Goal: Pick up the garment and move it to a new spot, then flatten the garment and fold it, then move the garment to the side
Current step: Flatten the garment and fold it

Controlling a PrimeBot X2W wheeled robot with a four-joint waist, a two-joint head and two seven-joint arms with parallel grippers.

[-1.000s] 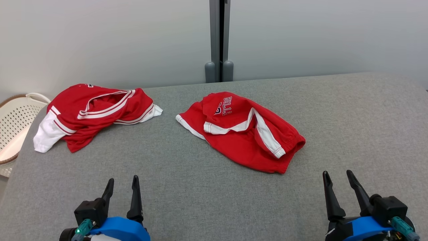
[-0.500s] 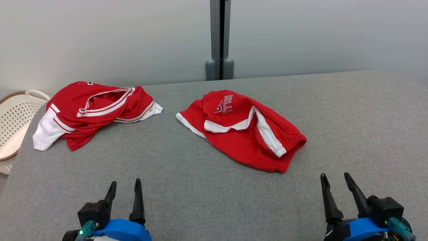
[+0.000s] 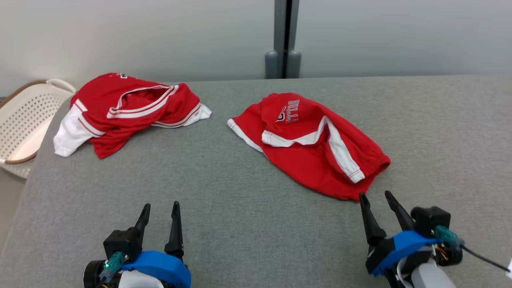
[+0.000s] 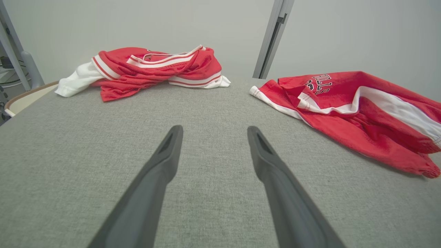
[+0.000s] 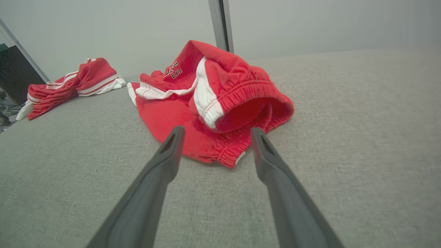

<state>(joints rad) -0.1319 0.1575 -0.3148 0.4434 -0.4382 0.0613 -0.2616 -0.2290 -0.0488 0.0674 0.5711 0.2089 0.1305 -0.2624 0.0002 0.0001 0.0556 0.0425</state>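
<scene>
Red shorts (image 3: 304, 168), white side stripes; red-and-white striped jersey (image 3: 98, 94); grey surface (image 3: 240, 208)

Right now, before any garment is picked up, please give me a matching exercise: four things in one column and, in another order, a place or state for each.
Column one:
1. red BULLS shorts
2. red and white jersey
3. white perforated basket
4. right gripper

Column two:
A. beyond the left edge of the grey fabric surface
B. open, fingertips close to the shorts' elastic waistband
C. crumpled at the far left of the surface
D. bunched near the middle, lettering showing

Pairs: 1-D, 2-C, 3-A, 4-B.
</scene>
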